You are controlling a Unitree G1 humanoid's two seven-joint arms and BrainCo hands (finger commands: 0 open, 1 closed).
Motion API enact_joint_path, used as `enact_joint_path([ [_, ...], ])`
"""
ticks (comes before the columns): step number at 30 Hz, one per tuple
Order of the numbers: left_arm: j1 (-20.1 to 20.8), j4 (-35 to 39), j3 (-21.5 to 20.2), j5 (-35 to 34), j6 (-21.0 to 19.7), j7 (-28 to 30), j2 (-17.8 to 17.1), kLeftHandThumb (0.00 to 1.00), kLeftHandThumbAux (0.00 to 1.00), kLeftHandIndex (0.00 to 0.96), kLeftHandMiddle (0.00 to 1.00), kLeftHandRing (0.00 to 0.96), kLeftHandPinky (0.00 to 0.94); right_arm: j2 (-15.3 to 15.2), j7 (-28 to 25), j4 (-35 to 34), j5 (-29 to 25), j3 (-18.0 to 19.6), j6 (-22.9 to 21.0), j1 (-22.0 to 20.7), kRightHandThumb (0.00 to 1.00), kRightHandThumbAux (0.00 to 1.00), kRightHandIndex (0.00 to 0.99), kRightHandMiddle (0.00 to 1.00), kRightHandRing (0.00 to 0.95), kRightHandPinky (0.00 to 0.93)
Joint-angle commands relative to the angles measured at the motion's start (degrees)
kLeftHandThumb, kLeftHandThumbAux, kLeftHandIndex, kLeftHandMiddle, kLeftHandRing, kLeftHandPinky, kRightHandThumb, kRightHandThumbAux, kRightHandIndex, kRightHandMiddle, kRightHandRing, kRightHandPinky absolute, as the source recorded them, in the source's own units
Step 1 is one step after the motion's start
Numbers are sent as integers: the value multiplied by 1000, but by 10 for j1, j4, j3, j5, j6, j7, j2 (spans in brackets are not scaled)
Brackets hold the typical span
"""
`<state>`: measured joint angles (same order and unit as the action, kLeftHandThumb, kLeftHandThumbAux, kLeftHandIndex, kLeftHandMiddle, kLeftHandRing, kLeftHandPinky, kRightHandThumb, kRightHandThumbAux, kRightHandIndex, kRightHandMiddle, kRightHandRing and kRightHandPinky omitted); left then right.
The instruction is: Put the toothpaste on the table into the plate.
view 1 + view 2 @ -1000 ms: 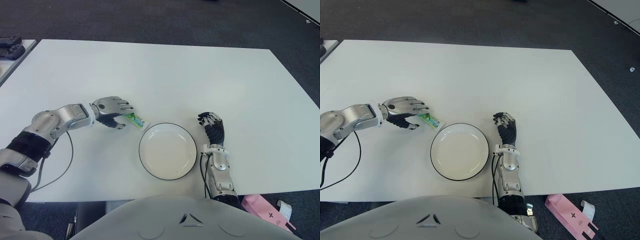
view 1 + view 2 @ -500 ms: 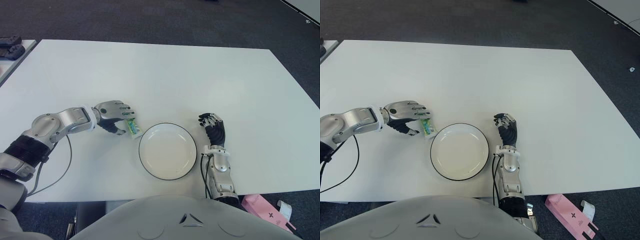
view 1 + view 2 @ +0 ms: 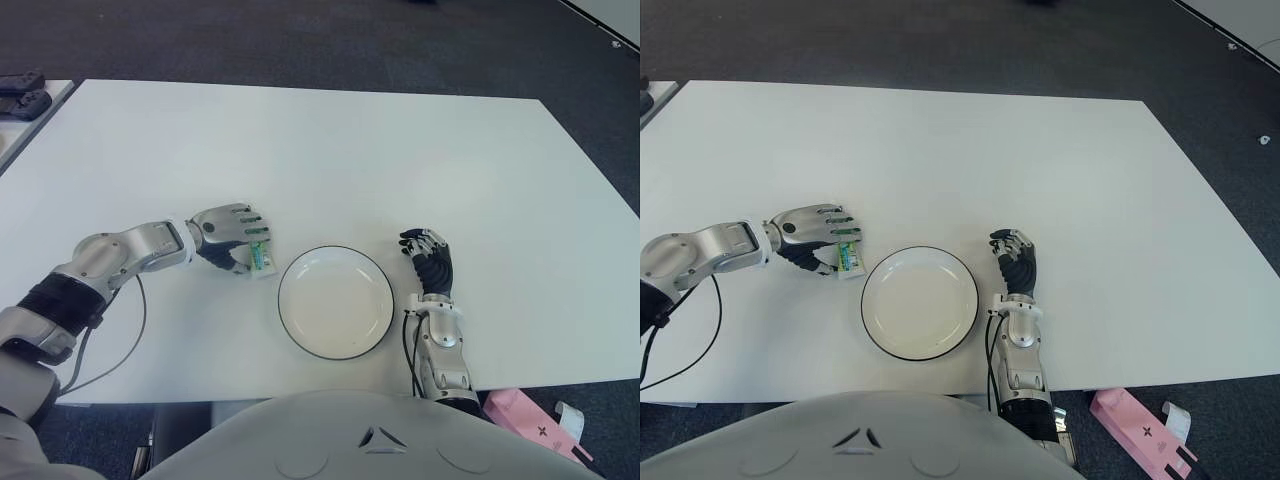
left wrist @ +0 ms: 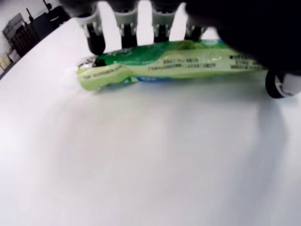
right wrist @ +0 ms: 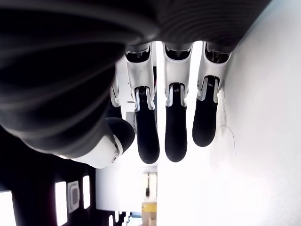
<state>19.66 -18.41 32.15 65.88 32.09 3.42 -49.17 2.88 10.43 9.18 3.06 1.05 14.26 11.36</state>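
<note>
**Left hand open over the toothpaste beside the plate**

The left hand [image 3: 232,236] sits on the white tabletop [image 3: 330,150] just left of the plate [image 3: 336,302], its fingers [image 4: 127,21] open over the green toothpaste [image 4: 169,63]. In the left wrist view the tube lies on its side under the fingertips, its crimped end sticking out past them, with its lower edge at the tabletop. From the head views the tube [image 3: 847,257] shows between the hand and the plate's rim, close to the rim but outside it; the plate holds nothing.

The right hand [image 3: 430,262] shows just right of the plate, apart from it, fingers loosely curled and holding nothing, as its own wrist view confirms. A pink box [image 3: 1140,430] lies on the floor past the tabletop's near right edge.
</note>
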Motion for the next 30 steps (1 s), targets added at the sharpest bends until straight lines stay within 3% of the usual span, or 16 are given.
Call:
enact_joint_path([
  [1,12,-66,27,26,-17,-27,29,365,200,0,0,0,0,8,1,9,3,-2,-1,13,710,728,426,464,448,449],
  [18,74,-257,63,7,-32,-121,83,449,158,0,9,0,15,9,-1,3,-4,0,0,20,712,728,426,468,460,459],
  [30,113,-361,99,4,-37,-173,107,482,198,0,42,21,45,10,-7,-5,-10,0,0,27,712,728,426,463,455,451],
])
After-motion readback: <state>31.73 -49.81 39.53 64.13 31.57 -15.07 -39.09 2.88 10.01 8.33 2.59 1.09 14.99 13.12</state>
